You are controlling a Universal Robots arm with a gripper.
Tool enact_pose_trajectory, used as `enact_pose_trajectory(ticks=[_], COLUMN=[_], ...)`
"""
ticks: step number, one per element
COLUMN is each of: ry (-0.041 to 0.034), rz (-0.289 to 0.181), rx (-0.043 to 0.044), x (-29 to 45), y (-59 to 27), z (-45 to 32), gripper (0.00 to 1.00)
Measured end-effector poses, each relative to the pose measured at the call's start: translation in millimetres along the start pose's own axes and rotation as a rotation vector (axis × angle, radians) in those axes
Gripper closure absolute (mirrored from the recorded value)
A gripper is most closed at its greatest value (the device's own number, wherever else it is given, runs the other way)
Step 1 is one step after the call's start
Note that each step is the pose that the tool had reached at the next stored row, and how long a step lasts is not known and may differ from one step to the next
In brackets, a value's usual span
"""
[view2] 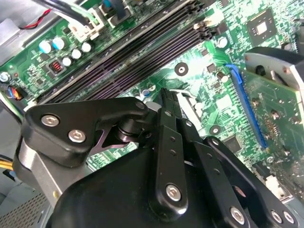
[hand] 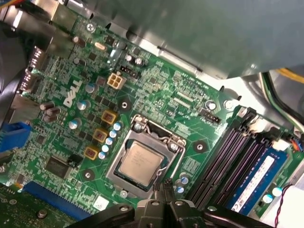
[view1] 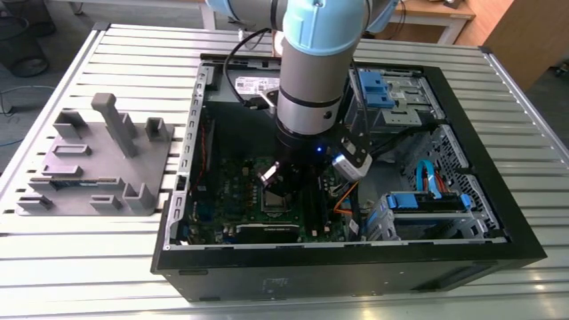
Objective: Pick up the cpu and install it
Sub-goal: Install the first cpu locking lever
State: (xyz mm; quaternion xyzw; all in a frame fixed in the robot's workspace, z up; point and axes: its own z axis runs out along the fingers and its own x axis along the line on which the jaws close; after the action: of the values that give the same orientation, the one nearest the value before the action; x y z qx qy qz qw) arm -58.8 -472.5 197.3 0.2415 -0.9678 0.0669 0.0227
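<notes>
Inside socket frame point(hand: 142, 159): cpu point(hand: 138, 164) flat, square, silver-grey, seated level.

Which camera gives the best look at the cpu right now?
The first wrist view: the cpu lies flat inside the metal socket frame on the motherboard, its silver top unobstructed. In the exterior view the arm covers only the upper edge of the socket area.
</notes>
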Motion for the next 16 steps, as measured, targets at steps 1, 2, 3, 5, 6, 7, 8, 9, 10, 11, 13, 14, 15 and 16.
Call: enact_pose_trajectory(ticks=[1, 2, 3, 5, 6, 7, 8, 9, 10, 11, 13, 14, 15, 16], ry=[-0.0002, -0.0005, -0.0012, -0.0039, -0.0056, -0.0073, -0.0086, -0.0093, -0.0098, -0.0100, -0.0102, -0.0103, -0.0104, -0.0105], rz=[0.000, 0.000, 0.000, 0.001, 0.001, 0.001, 0.002, 0.002, 0.002, 0.002, 0.002, 0.002, 0.002, 0.002], rx=[0.0000, 0.0001, 0.0007, 0.0022, 0.0033, 0.0041, 0.0046, 0.0050, 0.0052, 0.0054, 0.0056, 0.0057, 0.0058, 0.0059], x=[0.5, 1.0, 1.6, 2.6, 3.0, 3.1, 3.1, 3.1, 3.1, 3.1, 3.0, 2.9, 2.7, 2.5], y=[-1.0, -2.0, -2.9, -4.8, -5.4, -5.7, -5.8, -5.9, -6.0, -6.0, -6.2, -6.3, -6.4, -6.5], z=[0.5, 1.0, 1.7, 3.5, 4.4, 5.1, 5.6, 6.0, 6.4, 6.8, 7.5, 8.0, 8.4, 8.9], gripper=[0.89, 0.89, 0.89, 0.89, 0.89, 0.89, 0.89, 0.89, 0.89, 0.89, 0.89, 0.89, 0.89, 0.89])
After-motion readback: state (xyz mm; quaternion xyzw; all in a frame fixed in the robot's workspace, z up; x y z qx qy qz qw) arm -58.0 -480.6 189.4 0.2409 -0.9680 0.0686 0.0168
